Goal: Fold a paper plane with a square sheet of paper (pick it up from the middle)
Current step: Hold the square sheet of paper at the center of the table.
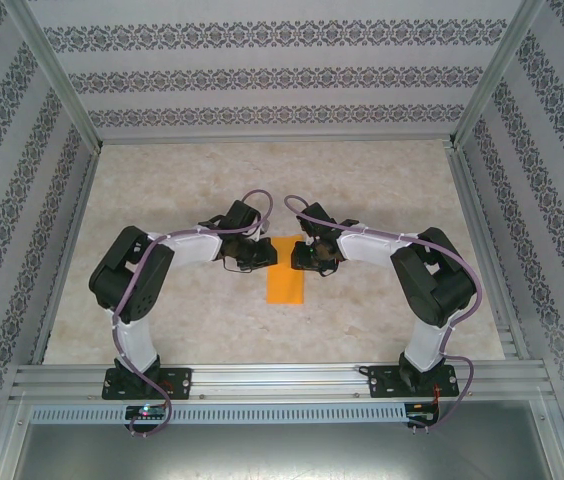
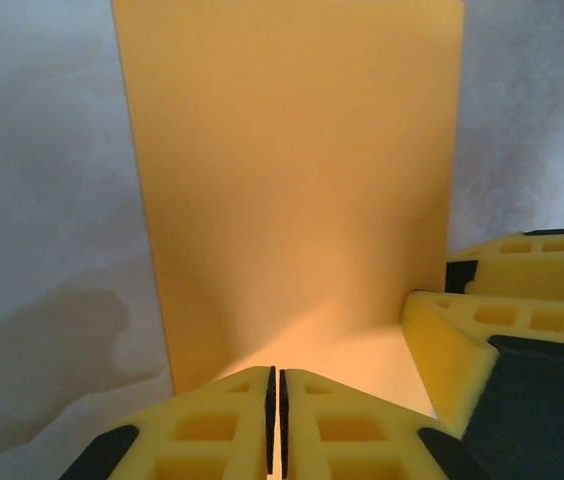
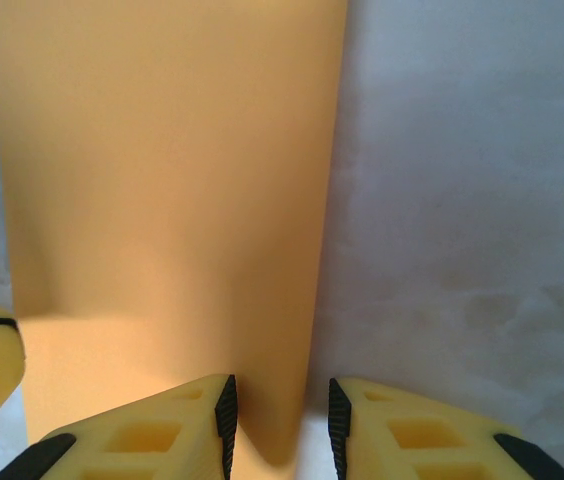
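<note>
Top external view, from above and behind the bases. Pale, marbled beige table, enclosed by patterned wallpaper walls. Two black-and-white robot arms, left arm and right arm, rise from the near edge and bend inward so that their wrists come close together near the table's middle. Between them lies the thin, bright orange sheet of paper, seen as a narrow rectangle with its long axis running near to far; its far end sits between the two wrists.

Left wrist view: left gripper, yellow foam fingers with black pads, closed to a hairline slit at one end of the sheet. Whether paper is nipped in that slit cannot be told. Yellow fingers of the other tool stand just to its right, over the sheet's edge.

Right wrist view: right gripper, jaws parted, straddling one long edge of the sheet, with one finger above paper and the other above bare table.
</note>
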You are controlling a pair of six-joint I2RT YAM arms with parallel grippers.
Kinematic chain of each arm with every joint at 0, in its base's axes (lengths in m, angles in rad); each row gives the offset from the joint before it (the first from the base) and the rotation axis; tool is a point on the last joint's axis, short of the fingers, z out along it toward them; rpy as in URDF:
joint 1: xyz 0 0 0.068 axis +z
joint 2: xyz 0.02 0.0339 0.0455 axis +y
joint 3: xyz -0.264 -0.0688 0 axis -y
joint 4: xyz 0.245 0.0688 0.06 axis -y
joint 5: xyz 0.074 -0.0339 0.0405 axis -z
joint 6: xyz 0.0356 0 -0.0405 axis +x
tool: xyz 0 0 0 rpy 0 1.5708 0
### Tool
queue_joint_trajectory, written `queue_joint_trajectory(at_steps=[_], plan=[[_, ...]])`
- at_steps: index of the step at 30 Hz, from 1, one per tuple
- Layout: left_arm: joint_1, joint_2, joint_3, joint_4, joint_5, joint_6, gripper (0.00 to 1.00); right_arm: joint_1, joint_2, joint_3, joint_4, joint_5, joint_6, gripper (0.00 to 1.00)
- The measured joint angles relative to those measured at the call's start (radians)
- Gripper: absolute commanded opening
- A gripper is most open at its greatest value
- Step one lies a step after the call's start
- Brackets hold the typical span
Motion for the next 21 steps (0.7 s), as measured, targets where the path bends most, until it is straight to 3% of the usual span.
queue_joint_trajectory(at_steps=[3,14,21], plan=[[0.0,0.009,0.002,-0.001,-0.006,0.003,0.1,0.0,0.0,0.0,0.0,0.0,0.0,0.33],[-0.002,0.034,0.013,-0.008,-0.031,0.05,0.1,0.0,0.0,0.0,0.0,0.0,0.0,0.34],[-0.006,0.046,0.029,-0.018,-0.037,0.075,0.1,0.006,-0.01,0.0,0.001,-0.001,-0.001,0.4]])
